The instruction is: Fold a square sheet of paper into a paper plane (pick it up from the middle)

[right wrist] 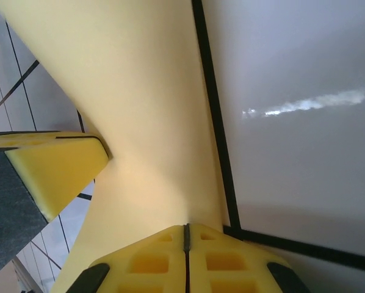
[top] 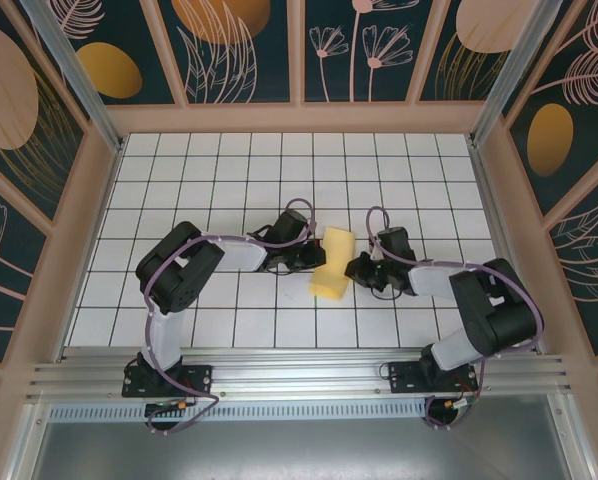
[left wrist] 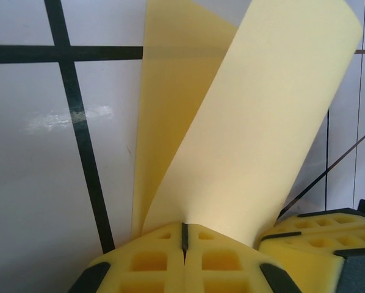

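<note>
Where the left jaws meet: the left gripper (left wrist: 184, 235) has its yellow foam pads (left wrist: 149, 262) pressed flat together with only a thin dark seam between them. The square sheet of paper (left wrist: 262, 122) comes out of that seam, so the jaws are clamped on the sheet.
Right jaws: the right gripper (right wrist: 186, 235) looks the same, its pads closed to a hairline and the pale-yellow sheet (right wrist: 140, 91) spreading up out of the join, gripped there.
Neighbouring pad: from each wrist the other gripper's yellow pad pushes in from the side, right against the paper. The right one sits at the lower right of the left wrist view (left wrist: 317, 235), the left one at the left of the right wrist view (right wrist: 54, 165).
Paper shape: bent over rather than flat. From the left wrist it shows as a narrower leaf behind and a wider leaf leaning right in front.
Paper place: from above, the sheet (top: 331, 265) is a narrow yellow band between the left gripper (top: 304, 258) and the right gripper (top: 357, 270), around the middle of the table.
Around: a white tiled table (top: 279, 170) with dark grid lines, floral wall panels (top: 239, 40) on three sides, an aluminium rail (top: 299, 375) at the near edge, and purple cables (top: 154, 300) along the arms.
Hard to make out: from above the wrists cover both pinch points. I cannot tell whether the paper's lower edge touches the tiles or whether any crease is pressed in. The frame edges cut off the pads and the paper's far ends.
</note>
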{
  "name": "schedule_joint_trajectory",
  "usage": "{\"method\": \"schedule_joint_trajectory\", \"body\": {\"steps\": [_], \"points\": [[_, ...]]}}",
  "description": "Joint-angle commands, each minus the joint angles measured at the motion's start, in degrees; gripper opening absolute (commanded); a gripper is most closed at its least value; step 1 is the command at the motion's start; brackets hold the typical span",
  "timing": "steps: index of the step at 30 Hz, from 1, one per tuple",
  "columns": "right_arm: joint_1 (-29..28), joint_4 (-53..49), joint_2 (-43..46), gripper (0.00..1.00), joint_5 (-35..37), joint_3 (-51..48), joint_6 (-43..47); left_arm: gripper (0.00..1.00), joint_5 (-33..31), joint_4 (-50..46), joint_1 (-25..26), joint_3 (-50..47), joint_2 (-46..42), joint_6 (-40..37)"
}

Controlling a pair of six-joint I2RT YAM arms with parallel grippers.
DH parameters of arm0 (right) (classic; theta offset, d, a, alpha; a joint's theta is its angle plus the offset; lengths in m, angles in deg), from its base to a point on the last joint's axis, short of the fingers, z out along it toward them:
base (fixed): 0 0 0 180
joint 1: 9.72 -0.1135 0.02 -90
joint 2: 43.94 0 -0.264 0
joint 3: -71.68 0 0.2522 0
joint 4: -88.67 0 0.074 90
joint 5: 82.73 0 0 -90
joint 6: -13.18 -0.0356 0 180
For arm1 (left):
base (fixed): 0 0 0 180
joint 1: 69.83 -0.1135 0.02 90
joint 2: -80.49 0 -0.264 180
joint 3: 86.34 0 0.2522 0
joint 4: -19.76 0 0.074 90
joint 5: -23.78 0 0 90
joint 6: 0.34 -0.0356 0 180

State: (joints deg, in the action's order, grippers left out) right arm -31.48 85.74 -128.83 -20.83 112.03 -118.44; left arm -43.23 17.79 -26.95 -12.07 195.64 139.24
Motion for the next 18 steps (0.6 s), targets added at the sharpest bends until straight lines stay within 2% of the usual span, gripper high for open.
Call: {"method": "schedule_joint_trajectory", "body": {"steps": [1, 5, 10, 15, 18], "points": [[0.56, -0.76, 5.12, 0.08, -2.91, -1.1, 1.14, 0.0, -0.66, -4.67, 0.4, -0.54, 3.14, -1.47], [0.42, 3.58, 6.04, 0.08, -6.85, -3.63, -1.21, 0.0, -0.59, -4.43, 0.45, -0.57, 3.26, -1.46], [0.34, 7.39, 2.01, 0.08, -9.2, -6.57, -2.15, 0.0, -0.48, -4.23, 0.41, -0.75, 3.3, -1.5], [0.42, 1.31, -0.03, 0.08, -4.52, -6.11, 1.2, 0.0, -0.44, -4.41, 0.43, -0.76, 3.3, -1.61], [0.34, 0.63, 1.92, 0.08, -5.33, -5.68, 1.06, 0.0, -0.4, -4.42, 0.41, -0.73, 3.28, -1.59]]}}
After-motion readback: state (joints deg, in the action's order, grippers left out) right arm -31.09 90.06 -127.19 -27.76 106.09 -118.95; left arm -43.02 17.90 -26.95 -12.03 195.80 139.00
